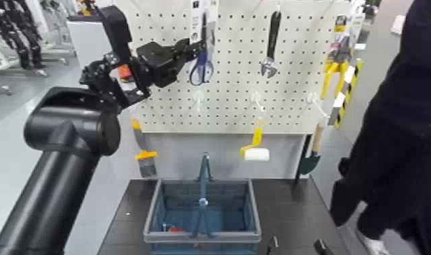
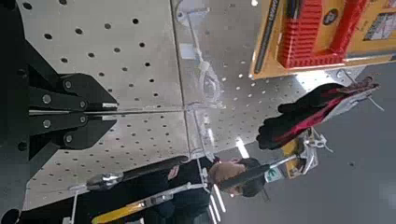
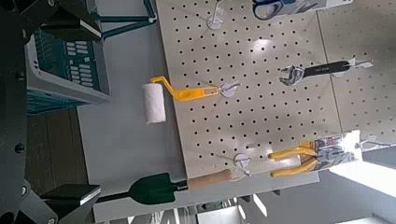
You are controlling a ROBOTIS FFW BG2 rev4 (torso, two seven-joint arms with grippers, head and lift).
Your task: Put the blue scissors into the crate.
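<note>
The blue scissors (image 1: 202,68) hang on the white pegboard (image 1: 238,88), blue loop handles down, fixed to a narrow white card. My left arm is raised to them, and my left gripper (image 1: 193,53) is shut on the card's edge from the left. The left wrist view shows the black fingers (image 2: 82,96) pressed together on the thin card edge (image 2: 154,110). Below the board, the blue-grey crate (image 1: 157,234) stands on the dark table, its blue handle bar upright. My right gripper (image 1: 296,245) waits low at the table's near edge, fingers apart and holding nothing.
A black-handled wrench (image 1: 272,44), a yellow paint roller (image 1: 253,146), a brush (image 1: 145,157), a green trowel (image 1: 310,156) and yellow tools (image 1: 335,64) also hang on the board. A person in dark clothes (image 1: 394,135) stands close at the right.
</note>
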